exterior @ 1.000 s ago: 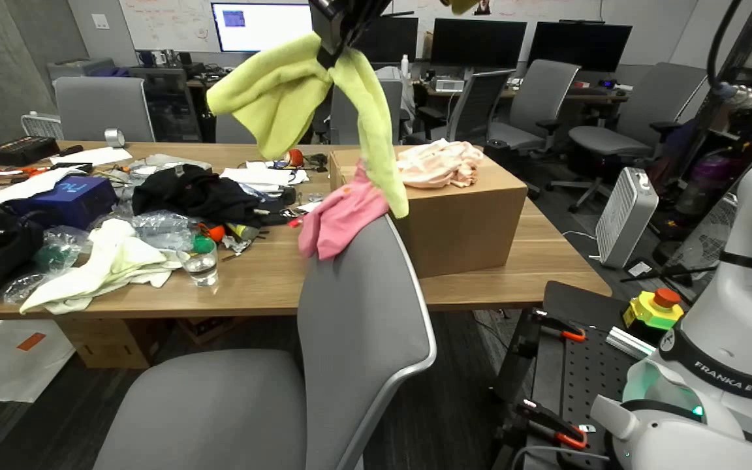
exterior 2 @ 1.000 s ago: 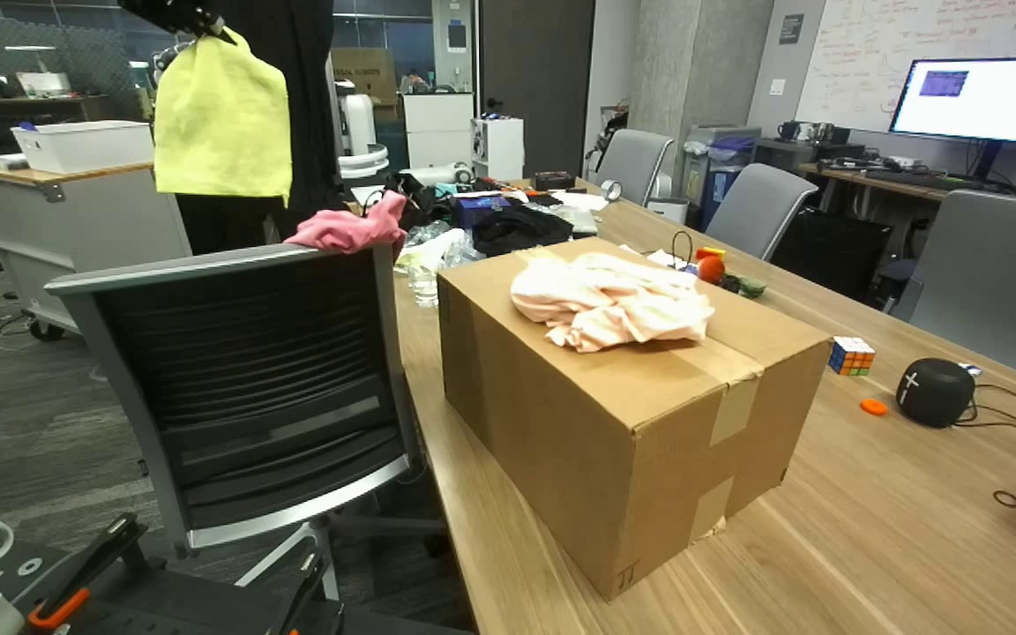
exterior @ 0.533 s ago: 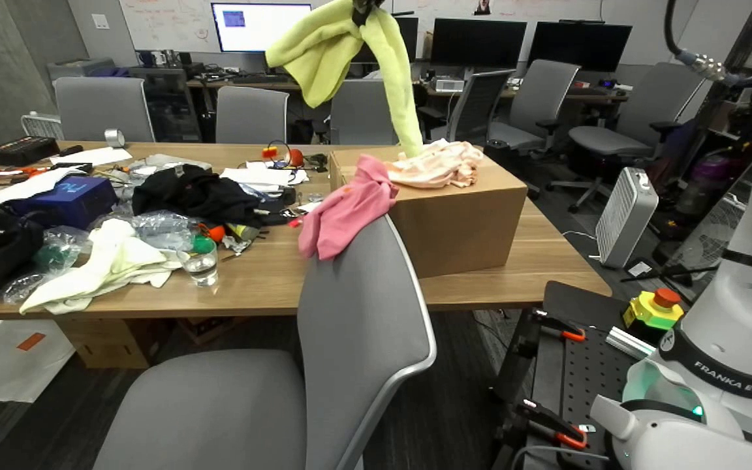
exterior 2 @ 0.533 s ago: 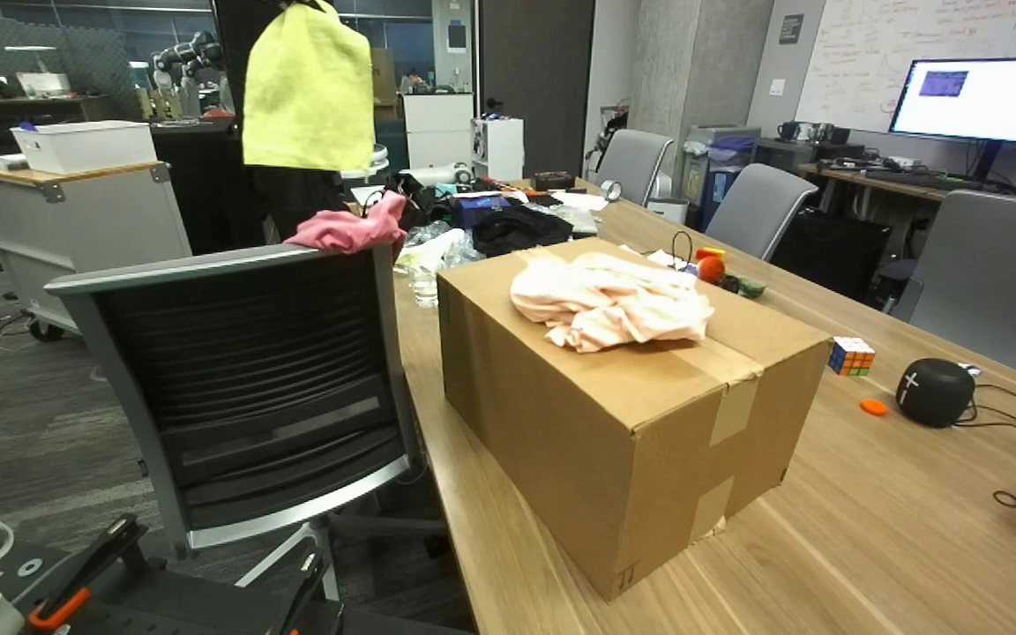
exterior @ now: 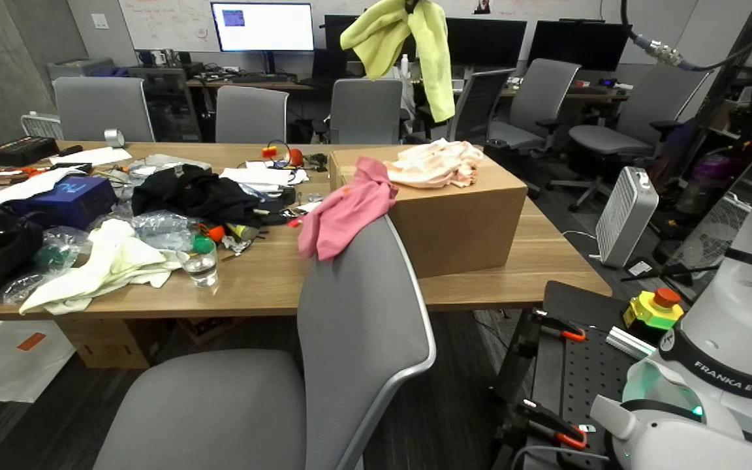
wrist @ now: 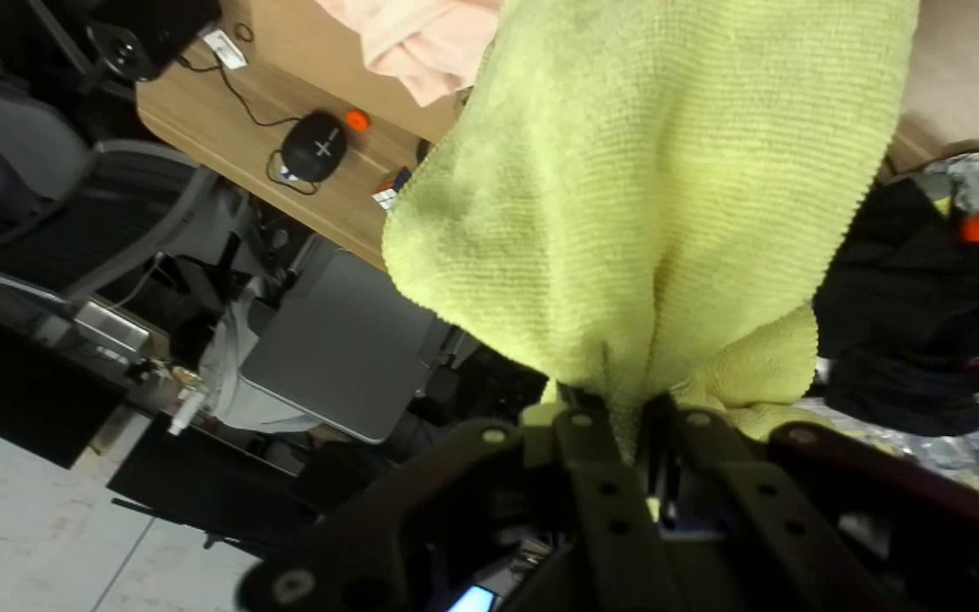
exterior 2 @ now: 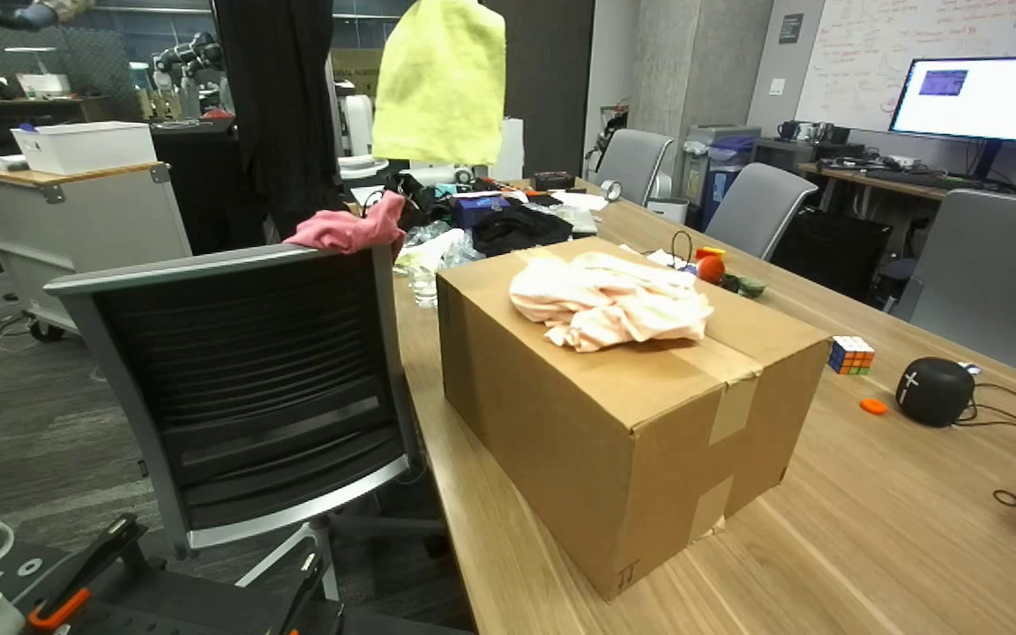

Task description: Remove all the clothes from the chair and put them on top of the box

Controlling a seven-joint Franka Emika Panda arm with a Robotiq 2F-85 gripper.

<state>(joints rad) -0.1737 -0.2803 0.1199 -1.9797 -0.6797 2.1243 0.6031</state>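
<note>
My pincer (wrist: 623, 412) is narrow, gripping the yellow cloth (wrist: 668, 195), which hangs higher than the box (exterior 2: 543, 432), apart from it; whether straight above, I cannot tell. Peach cloth (exterior 2: 609, 302) lies crumpled atop the box. Pink cloth (exterior: 348, 212) drapes over the top of the chair (exterior: 366, 313), near the box

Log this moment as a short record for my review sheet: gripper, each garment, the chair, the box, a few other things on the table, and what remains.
gripper: closed on the yellow-green garment
yellow-green garment: hanging in the air, clear of the box
peach garment: crumpled on top of the box
pink garment: draped over the top of the chair's back
chair: grey, next to the table
box: brown cardboard, closed, standing on the table
also on table: drinking glass, black speaker, puzzle cube
remaining: yellow-green and pink garments
</note>
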